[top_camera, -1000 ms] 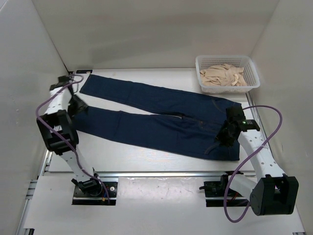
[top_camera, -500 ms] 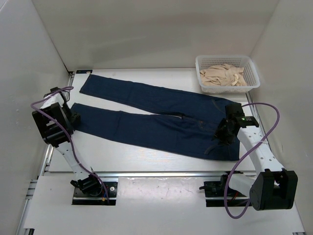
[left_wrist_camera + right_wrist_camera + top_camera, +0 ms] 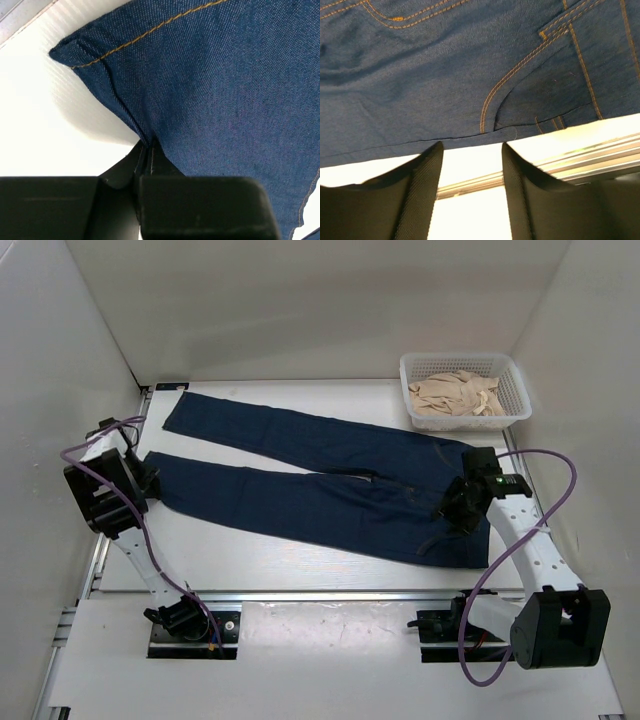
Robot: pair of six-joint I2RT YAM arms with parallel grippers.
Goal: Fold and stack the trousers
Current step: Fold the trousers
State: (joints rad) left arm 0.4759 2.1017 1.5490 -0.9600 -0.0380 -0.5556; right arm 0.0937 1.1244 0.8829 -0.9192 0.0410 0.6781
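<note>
One trousers (image 3: 320, 495) hem between left fingers (image 3: 125, 169) | right fingers (image 3: 420, 185) spread beside hip

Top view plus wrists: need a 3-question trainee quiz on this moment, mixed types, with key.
1. True or false: the left gripper is shut on a leg hem of the trousers.
2. The right gripper is: A) open, at the waist end; B) shut on a hem; C) inside a bin.
3. What lies in the basket?

Key: 1 true. 2 A. 3 beige cloth.
</note>
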